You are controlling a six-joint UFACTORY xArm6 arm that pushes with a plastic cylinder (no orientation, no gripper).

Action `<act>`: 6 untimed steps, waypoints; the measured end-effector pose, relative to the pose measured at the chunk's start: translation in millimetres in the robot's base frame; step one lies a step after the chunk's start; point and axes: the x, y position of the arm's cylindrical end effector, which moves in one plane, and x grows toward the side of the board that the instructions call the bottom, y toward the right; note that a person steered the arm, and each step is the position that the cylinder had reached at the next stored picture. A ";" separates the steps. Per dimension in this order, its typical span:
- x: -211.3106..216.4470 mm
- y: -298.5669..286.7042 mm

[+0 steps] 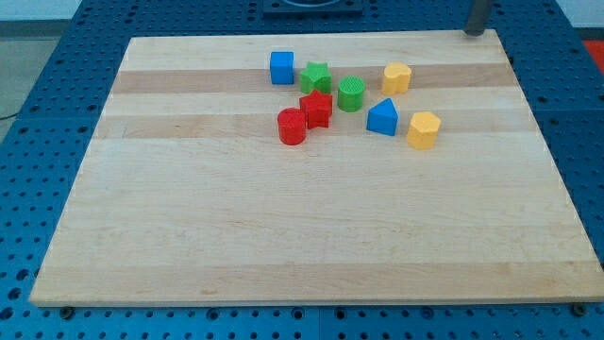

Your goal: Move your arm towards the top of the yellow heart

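The yellow heart (396, 77) sits on the wooden board (283, 236) in the upper right part of the block cluster. My tip (475, 33) shows at the view's top right, at the board's far edge. It is up and to the right of the yellow heart, well apart from it, and touches no block. Only the rod's lower end is in view.
A blue cube (281, 67), green star (316, 76), green cylinder (351, 93), red star (316, 110) and red cylinder (292, 126) lie left of the heart. A blue triangle (382, 117) and a second yellow block (424, 129) lie below it.
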 end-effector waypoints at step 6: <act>144.0 -3.7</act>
